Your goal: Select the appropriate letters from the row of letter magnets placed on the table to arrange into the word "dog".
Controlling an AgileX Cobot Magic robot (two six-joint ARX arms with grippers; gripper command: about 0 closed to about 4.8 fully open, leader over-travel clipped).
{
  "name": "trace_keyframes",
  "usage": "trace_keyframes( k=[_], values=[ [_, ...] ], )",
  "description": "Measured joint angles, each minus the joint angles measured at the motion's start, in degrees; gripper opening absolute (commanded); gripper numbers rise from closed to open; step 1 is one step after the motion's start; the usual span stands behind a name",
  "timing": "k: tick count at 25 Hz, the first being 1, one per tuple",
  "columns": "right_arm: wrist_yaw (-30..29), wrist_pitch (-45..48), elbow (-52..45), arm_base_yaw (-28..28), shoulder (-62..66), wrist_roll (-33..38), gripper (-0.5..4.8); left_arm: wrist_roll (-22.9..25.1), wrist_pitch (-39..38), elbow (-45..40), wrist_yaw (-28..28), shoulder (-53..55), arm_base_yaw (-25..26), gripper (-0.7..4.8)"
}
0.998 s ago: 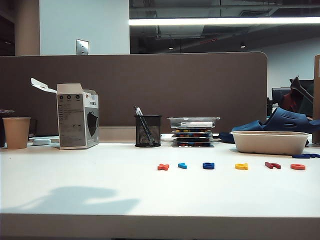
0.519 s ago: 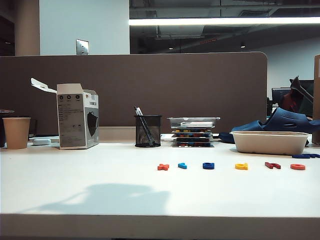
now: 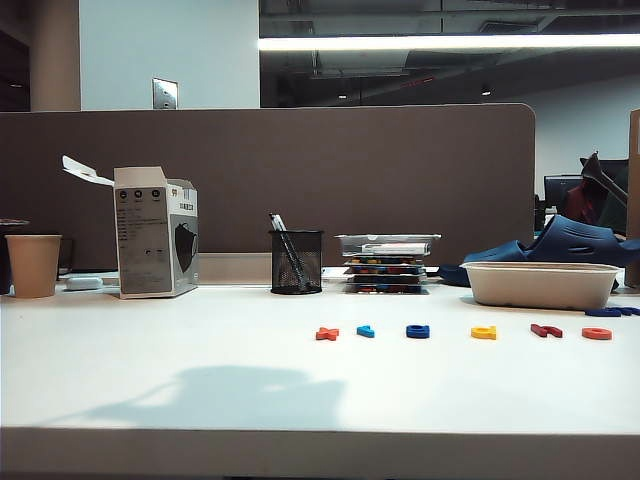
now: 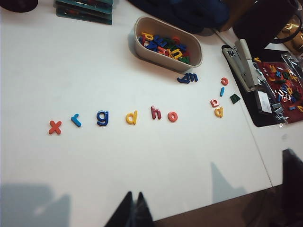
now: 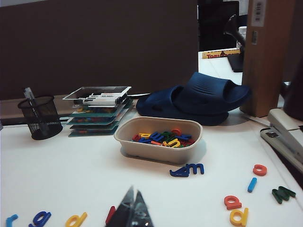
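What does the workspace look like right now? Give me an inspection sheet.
Surface: white table, arm shadow near front edge.
Job's things: row of six letters x r g d h o intact; blue g, yellow d, orange-red o untouched.
Clutter: bowl of spare letters, loose letters, pen cup, stapler, paper cup, carton, blue slipper.
Claws: left claw shut, above front edge; right claw shut, near row.
Cables: nothing seen.
Surroundings: brown partition.
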Motion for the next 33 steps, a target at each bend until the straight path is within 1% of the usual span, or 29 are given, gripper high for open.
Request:
trace_keyframes(
  k=[3, 4, 8, 11, 13, 16, 20, 23, 25, 26, 27, 29, 31, 33],
  values=[
    [0.15, -9.09, 8.26, 0.02, 0.39, 0.22, -0.09, 0.0, 0.0, 0.0, 0.0, 0.0, 0.04, -0.02],
    [0.15, -13.79, 12.04, 0.02, 2.12, 0.24, -0.09, 0.0, 0.0, 0.0, -0.02, 0.02, 0.04, -0.03],
    [0.11, -21.9, 20.06, 0.04, 8.44, 0.24, -0.09, 0.0, 0.0, 0.0, -0.02, 0.02, -0.02, -0.02],
    [-0.55, -25.55, 25.81, 0.04, 14.51, 0.24, -0.09, 0.0, 0.0, 0.0, -0.02, 0.02, 0.02, -0.02],
    [-4.37, -27.69, 31.87, 0.07, 23.93, 0.26, -0.09, 0.0, 0.02, 0.0, -0.02, 0.02, -0.02, -0.03],
    [-7.19, -28.83, 35.3, 0.13, 29.79, 0.35, -0.09, 0.0, 0.0, 0.0, -0.02, 0.02, 0.0, -0.02],
    [-7.52, -28.61, 39.67, 0.87, 37.9, 1.42, -0.09, 0.0, 0.0, 0.0, -0.02, 0.02, -0.02, -0.02],
    [-7.43, -29.03, 42.51, 3.82, 44.59, 3.26, -0.09, 0.0, 0.0, 0.0, -0.02, 0.02, -0.02, -0.02],
    [-5.27, -28.85, 46.1, 10.51, 53.66, 6.45, -0.03, 0.0, 0.0, 0.0, -0.02, 0.02, -0.02, -0.02],
    [-4.48, -28.81, 46.69, 12.02, 55.39, 6.8, 0.21, 0.0, -0.02, 0.0, -0.02, 0.02, -0.02, -0.02],
    [-1.51, -28.87, 48.41, 16.04, 59.52, 7.15, 0.34, 0.0, -0.02, 0.0, -0.04, 0.02, -0.02, -0.02],
    [1.75, -28.52, 50.71, 19.71, 64.24, 7.39, 0.72, 0.0, 0.02, 0.0, -0.04, 0.02, 0.0, -0.02],
    [4.02, -28.3, 52.61, 22.25, 68.74, 7.61, 1.0, 0.0, 0.0, 0.0, -0.02, 0.02, -0.02, -0.02],
    [5.07, -28.5, 54.36, 23.69, 72.85, 9.27, 1.08, 0.0, 0.02, 0.0, -0.04, 0.0, -0.02, -0.02]
  ],
)
